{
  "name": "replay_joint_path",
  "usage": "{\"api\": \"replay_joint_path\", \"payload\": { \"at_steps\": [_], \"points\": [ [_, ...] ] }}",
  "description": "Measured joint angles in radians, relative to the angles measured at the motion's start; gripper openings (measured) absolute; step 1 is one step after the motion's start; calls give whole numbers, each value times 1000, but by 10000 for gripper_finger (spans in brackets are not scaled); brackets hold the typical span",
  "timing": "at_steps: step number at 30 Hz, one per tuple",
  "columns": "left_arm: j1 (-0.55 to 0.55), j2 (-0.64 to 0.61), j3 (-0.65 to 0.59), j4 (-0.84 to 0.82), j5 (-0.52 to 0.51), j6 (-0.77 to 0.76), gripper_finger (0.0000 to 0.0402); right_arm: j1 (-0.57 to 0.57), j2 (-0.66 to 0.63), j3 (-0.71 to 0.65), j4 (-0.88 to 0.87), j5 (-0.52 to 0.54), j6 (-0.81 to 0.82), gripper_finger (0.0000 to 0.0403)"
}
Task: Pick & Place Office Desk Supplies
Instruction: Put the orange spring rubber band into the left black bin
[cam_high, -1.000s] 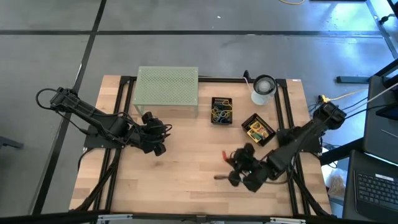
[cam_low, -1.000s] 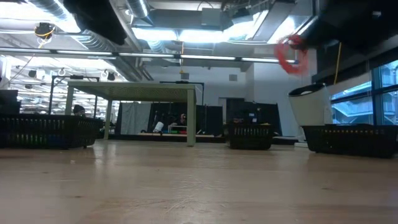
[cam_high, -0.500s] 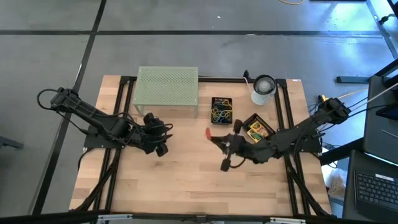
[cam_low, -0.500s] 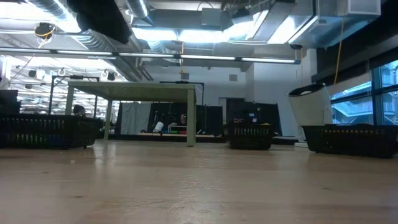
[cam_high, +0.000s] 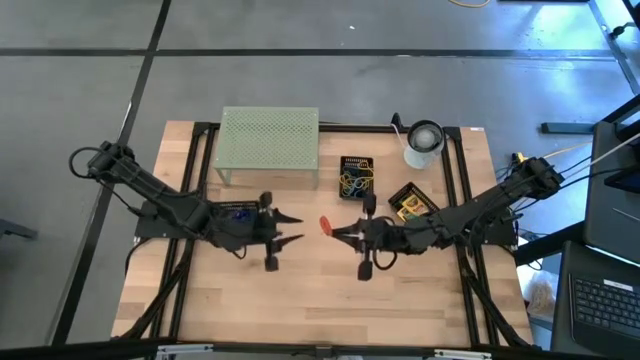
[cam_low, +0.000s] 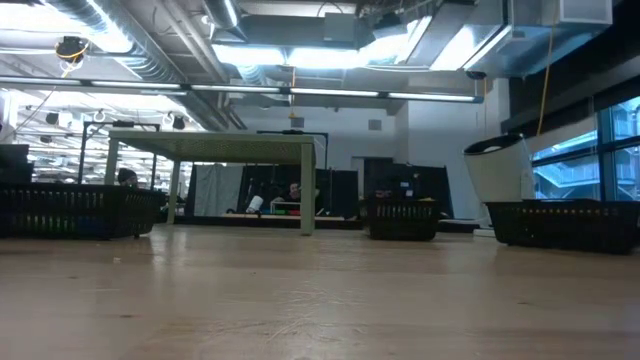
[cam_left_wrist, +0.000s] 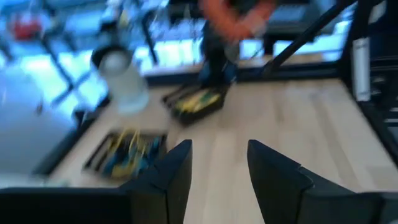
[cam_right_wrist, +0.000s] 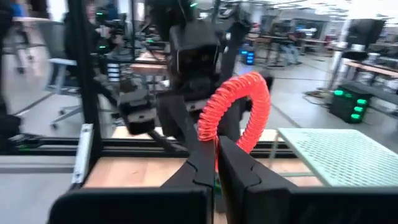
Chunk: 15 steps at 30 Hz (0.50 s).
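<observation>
A red spiral loop clip hangs in the air over the middle of the table, held by my right gripper, which points level toward the table's left. The right wrist view shows the loop standing up past the shut fingers. My left gripper is open and points right at the loop from a short way off, touching nothing. In the left wrist view the loop shows blurred beyond the open gripper. Two black trays of supplies rest on the table's far right part. My right gripper pinches the red spiral loop between its two fingers by a short stretch of its coil on the side nearest the gripper. The fingers come level from the table's right. The loop is lifted clear of the table and stands out beyond the fingertips.
The pale-green mesh stand stands at the far edge, left of centre, and the white bin at the far right. The low view shows bare wood in front of the stand, bin and trays. Black frame rails run along both table sides.
My right gripper has risen from the table's near right part and swung toward the left and the middle, carrying the red loop and levelling out. My left gripper has moved right toward the middle and turned to point at the loop.
</observation>
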Motion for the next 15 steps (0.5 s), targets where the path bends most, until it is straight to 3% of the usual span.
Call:
{"api": "replay_joint_path", "payload": {
  "at_steps": [5, 11, 15],
  "points": [
    [-47, 0, 0, 126, 26, 187, 175, 0, 0, 0, -2, -124, 1, 7],
    [-57, 0, 0, 216, 33, 252, 215, -3, 0, 0, -4, -361, 0, 8],
    [-32, 11, 0, 323, 136, 253, 231, -4, 0, 0, -4, -369, -3, 8]
  ]
}}
